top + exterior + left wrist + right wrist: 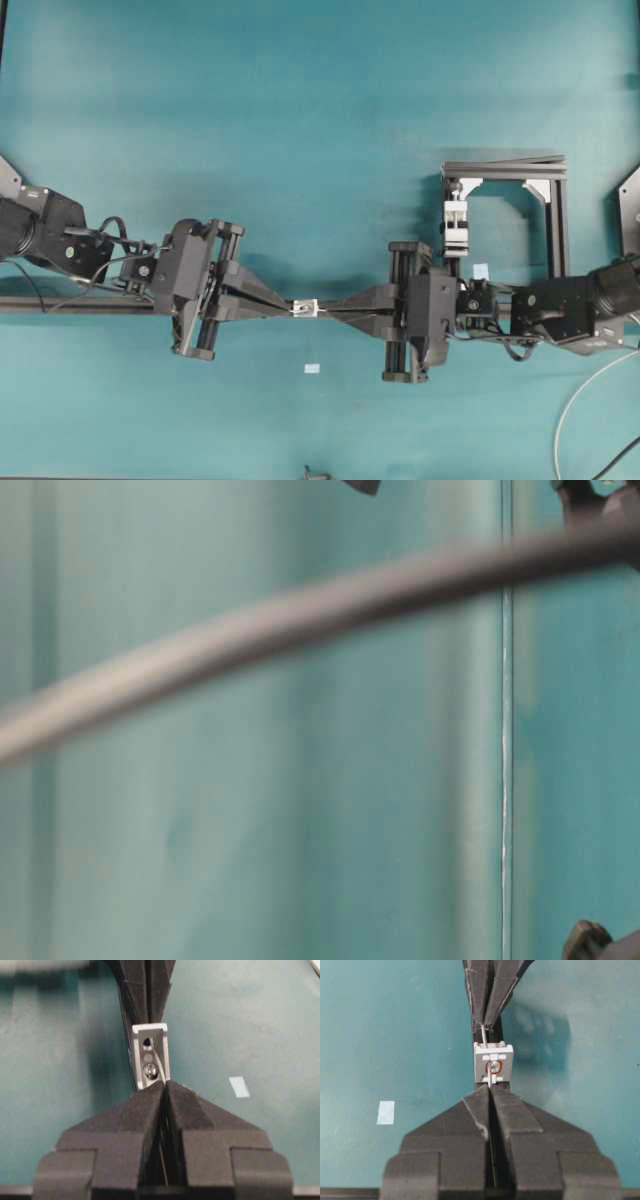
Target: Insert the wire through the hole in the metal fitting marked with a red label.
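Observation:
The small silver metal fitting [305,307] sits on the black bar at the middle of the table between both grippers. In the right wrist view its face [493,1062] carries a red ring around the hole [493,1066]. The thin wire [483,1034] runs from my right gripper [490,1087] into that hole and comes out on the far side. There the fingertips [481,1019] of my left gripper [292,307] are shut on it. My right gripper [322,308] is shut on the wire too. From the left wrist, the fitting's back [150,1057] sits just past my left gripper [165,1084].
A black aluminium frame [553,215] with a silver clamp [456,222] stands at the back right. Pale blue tape scraps [312,369] [481,271] lie on the teal table. A white cable [575,400] curves at the bottom right. A blurred dark cable [300,610] blocks the table-level view.

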